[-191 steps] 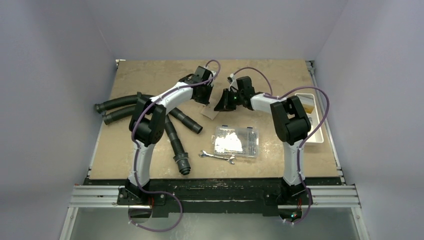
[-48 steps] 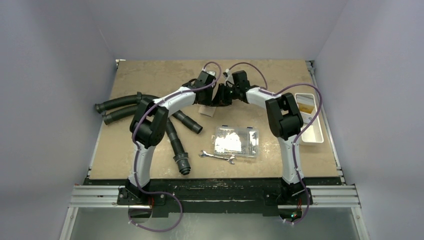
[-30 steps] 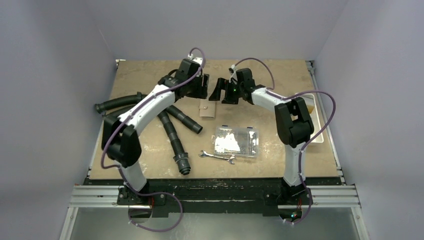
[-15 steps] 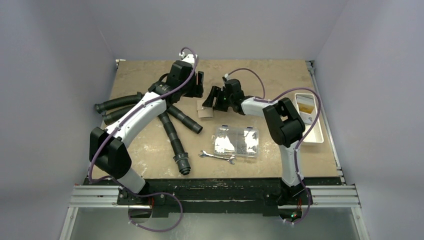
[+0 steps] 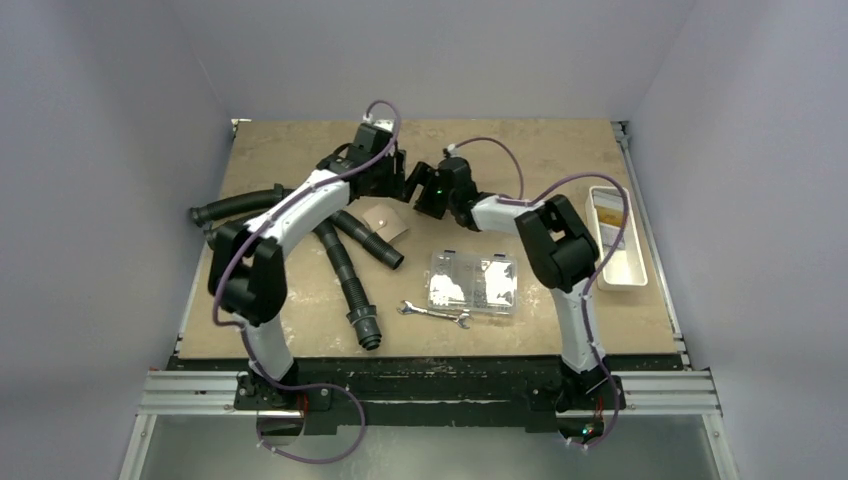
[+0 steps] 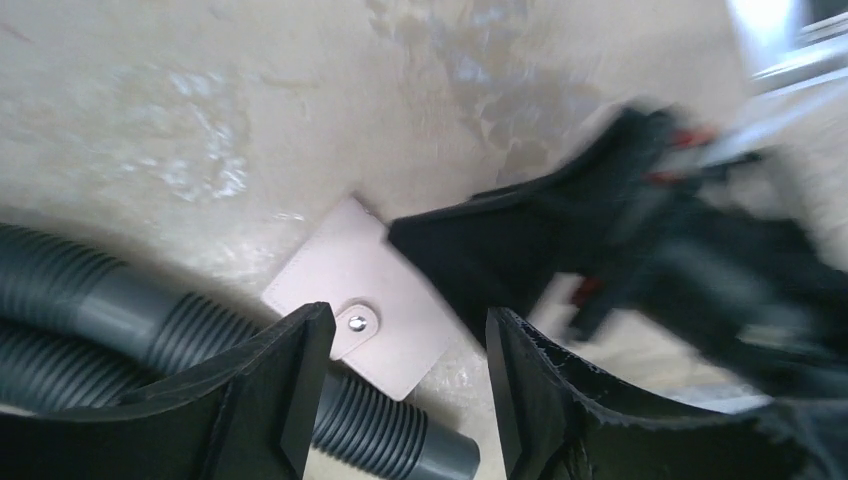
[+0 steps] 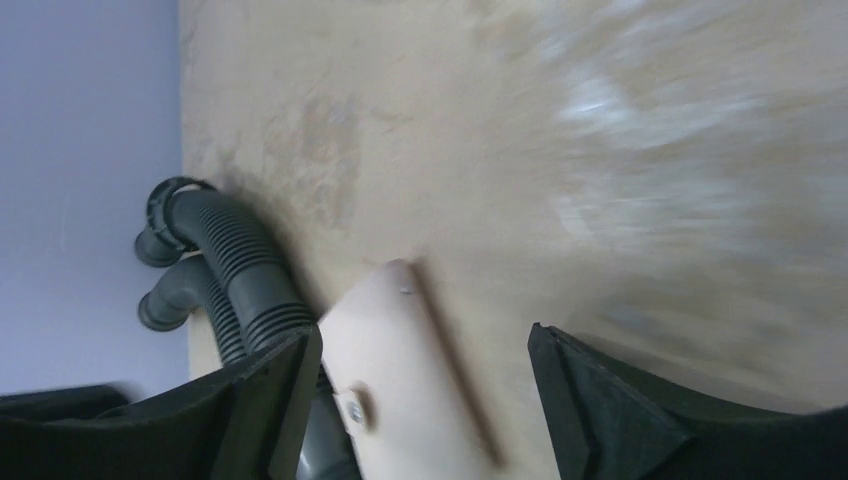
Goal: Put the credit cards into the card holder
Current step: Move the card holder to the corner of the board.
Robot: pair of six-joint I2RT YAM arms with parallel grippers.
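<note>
The card holder (image 5: 386, 222) is a pale tan sleeve with a metal snap. It lies flat on the table with one edge resting on a black hose. My left gripper (image 5: 391, 186) hovers just behind it, jaws open and empty. In the left wrist view the card holder (image 6: 362, 297) lies beyond the left gripper (image 6: 405, 390). My right gripper (image 5: 419, 197) is close on its right side, also open. In the right wrist view the card holder (image 7: 405, 385) lies under the open right gripper (image 7: 425, 400), nearer its left jaw. The credit cards are in the white tray.
Black corrugated hoses (image 5: 345, 262) sprawl over the left half of the table, right next to the holder. A clear plastic box (image 5: 472, 281) and a wrench (image 5: 435, 314) lie in front of it. A white tray (image 5: 617, 242) stands at the right edge.
The right gripper has moved left, and the card holder has slid left and turned, ending against the hose. The left arm has folded back so its gripper is close behind the holder.
</note>
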